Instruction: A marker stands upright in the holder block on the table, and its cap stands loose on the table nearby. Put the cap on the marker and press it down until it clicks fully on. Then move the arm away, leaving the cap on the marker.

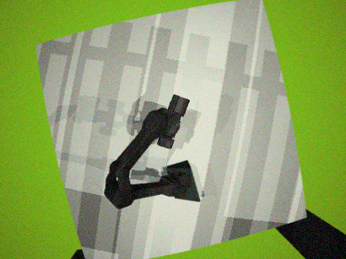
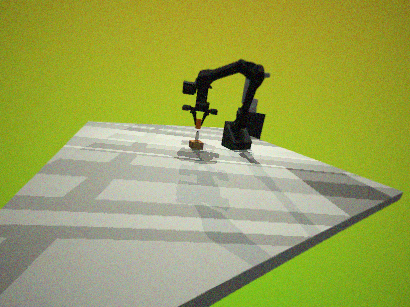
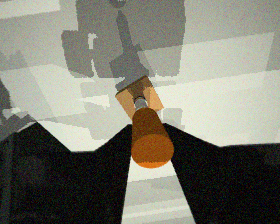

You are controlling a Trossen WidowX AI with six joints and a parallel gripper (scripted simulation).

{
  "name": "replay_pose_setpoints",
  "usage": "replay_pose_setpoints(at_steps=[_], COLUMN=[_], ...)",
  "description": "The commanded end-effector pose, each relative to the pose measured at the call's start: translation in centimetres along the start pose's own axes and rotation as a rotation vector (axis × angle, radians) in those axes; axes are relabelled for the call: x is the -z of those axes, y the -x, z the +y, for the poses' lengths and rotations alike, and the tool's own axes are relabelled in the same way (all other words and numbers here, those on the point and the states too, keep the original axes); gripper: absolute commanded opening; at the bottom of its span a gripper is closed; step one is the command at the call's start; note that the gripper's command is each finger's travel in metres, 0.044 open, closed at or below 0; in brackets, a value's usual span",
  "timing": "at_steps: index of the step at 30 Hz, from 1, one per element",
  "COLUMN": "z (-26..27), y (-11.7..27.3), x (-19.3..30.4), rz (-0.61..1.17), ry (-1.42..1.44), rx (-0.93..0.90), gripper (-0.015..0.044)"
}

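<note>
lining up comes first: the orange cap (image 2: 198, 124) (image 3: 152, 142), clamped in the pincer (image 2: 198, 124) (image 3: 147, 128), is seen just above the marker (image 2: 197, 135) (image 3: 140, 103), upright in its block (image 2: 195, 144) (image 3: 127, 102), left of centre in the exterior view. the cap should be centred and kept upright, then lowered gently before firm pressing. smooth, tapered cap; squared, wood-brown block; slim grey marker.

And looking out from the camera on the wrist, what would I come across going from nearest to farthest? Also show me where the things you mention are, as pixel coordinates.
The orange cap (image 2: 198, 123) (image 3: 151, 149) held between the black fingers → the grey marker (image 2: 197, 135) (image 3: 140, 103) → the holder block (image 2: 196, 145) (image 3: 125, 102) it stands in → the table top (image 1: 202, 75) (image 2: 125, 269) (image 3: 225, 60).
</note>
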State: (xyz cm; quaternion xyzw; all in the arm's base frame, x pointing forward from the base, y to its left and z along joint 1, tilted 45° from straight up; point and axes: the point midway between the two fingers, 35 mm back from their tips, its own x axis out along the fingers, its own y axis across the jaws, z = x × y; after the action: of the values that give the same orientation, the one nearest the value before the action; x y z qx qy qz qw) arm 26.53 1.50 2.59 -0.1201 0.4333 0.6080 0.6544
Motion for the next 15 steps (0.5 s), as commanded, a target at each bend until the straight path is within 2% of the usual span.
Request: replay_pose_setpoints(at_steps=[1,15], z=[0.1,0.0], y=[-0.5,-2.8], x=[0.0,0.0], rz=[0.002,0.002], ry=[-0.004,-0.004], rx=[-0.003,-0.003], gripper=[0.0000,0.0000])
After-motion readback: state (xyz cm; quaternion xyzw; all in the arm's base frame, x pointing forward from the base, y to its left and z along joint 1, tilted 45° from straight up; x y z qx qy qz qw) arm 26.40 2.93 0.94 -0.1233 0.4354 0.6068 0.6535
